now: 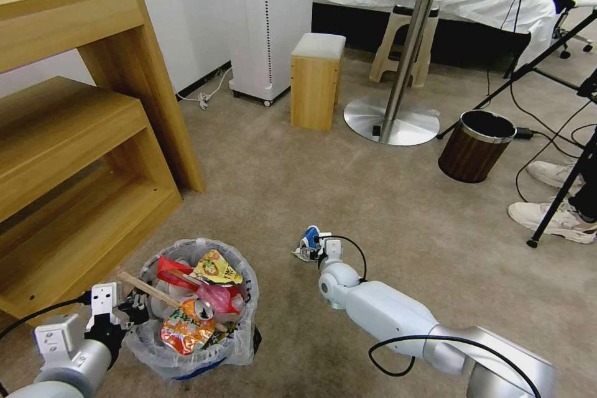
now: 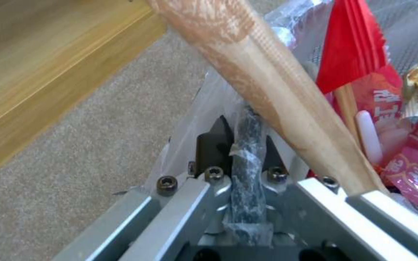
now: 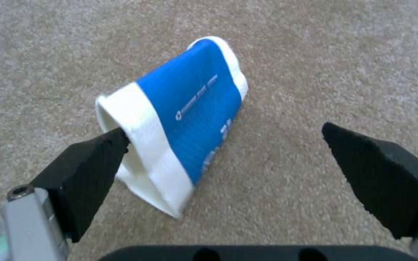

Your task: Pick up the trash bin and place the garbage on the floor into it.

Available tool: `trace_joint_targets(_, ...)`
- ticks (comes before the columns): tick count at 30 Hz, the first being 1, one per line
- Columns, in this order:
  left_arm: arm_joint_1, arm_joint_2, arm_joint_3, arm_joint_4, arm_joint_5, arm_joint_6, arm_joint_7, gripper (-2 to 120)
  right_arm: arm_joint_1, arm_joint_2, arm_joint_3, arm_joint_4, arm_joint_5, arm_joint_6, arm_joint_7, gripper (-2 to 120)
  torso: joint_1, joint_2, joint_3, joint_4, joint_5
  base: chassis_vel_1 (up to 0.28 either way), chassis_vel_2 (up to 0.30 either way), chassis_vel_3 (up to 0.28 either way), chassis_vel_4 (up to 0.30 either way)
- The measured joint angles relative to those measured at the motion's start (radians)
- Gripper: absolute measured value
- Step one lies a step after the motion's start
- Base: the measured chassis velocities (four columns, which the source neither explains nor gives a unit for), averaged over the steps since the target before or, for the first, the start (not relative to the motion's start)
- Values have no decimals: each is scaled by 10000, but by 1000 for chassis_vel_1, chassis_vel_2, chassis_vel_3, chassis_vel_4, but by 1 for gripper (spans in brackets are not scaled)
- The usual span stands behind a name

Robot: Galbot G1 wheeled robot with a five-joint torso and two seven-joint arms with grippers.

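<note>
The trash bin (image 1: pixel 153 349) stands at the lower left of the head view. Its plastic bag holds red wrappers (image 1: pixel 173 268), orange and yellow packets (image 1: pixel 186 328) and a wooden stick (image 1: pixel 144 286). My left gripper (image 1: pixel 132 310) is shut on the bin's near rim (image 2: pixel 248 145), bag film pinched between the fingers, with the wooden stick (image 2: pixel 262 79) leaning just over it. A crushed blue-white paper cup (image 1: pixel 308 240) lies on its side on the floor (image 1: pixel 280 186). My right gripper (image 3: pixel 224 133) is open around the cup (image 3: pixel 189 116), one finger (image 3: pixel 85 163) at the cup's mouth.
A wooden shelf unit (image 1: pixel 81 137) runs along the left, close to the bin. Farther off stand a wooden stool (image 1: pixel 317 81), a round table's base (image 1: pixel 392 121) and a brown wood-grain bin (image 1: pixel 476 146). Tripod legs, cables and worn sneakers (image 1: pixel 559 217) crowd the right.
</note>
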Motion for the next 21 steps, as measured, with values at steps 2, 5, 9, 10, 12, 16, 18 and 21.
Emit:
trace_joint_targets(2,0,-11,5,0,0,-18,4,0,38,85,2,-148,-81,23,-52,100,0,1,-1,0,0,0,0,0,0)
trace_joint_targets(5,12,-26,0,1,5,-70,6,0,58,148,1,-294,-187,93,-142,92,0,0,-1,2,0,0,0,0,0)
trace_joint_targets(9,58,-43,-18,-11,18,-148,23,0,50,157,-33,-379,-358,166,-265,80,0,1,-1,1,0,0,0,0,0)
trace_joint_targets(10,68,-51,-19,-19,22,-165,31,0,38,151,-39,-380,-381,182,-276,78,0,1,-1,1,0,0,0,0,0)
trace_joint_targets(12,88,-65,-22,-34,52,-211,52,0,-2,124,-52,-380,-411,280,-352,69,0,0,-1,1,0,0,0,0,0)
trace_joint_targets(16,117,-70,-41,-56,95,-233,87,0,-46,35,-59,-348,-499,414,-398,54,0,0,-1,1,0,0,0,0,0)
trace_joint_targets(18,108,-70,-44,-61,95,-233,93,0,-97,-125,-74,-144,-504,385,-459,46,0,0,-1,1,1,0,0,0,0)
trace_joint_targets(21,69,-71,-22,-61,97,-233,93,0,-179,-308,-81,47,-506,390,-600,36,0,0,-1,1,0,0,0,0,0)
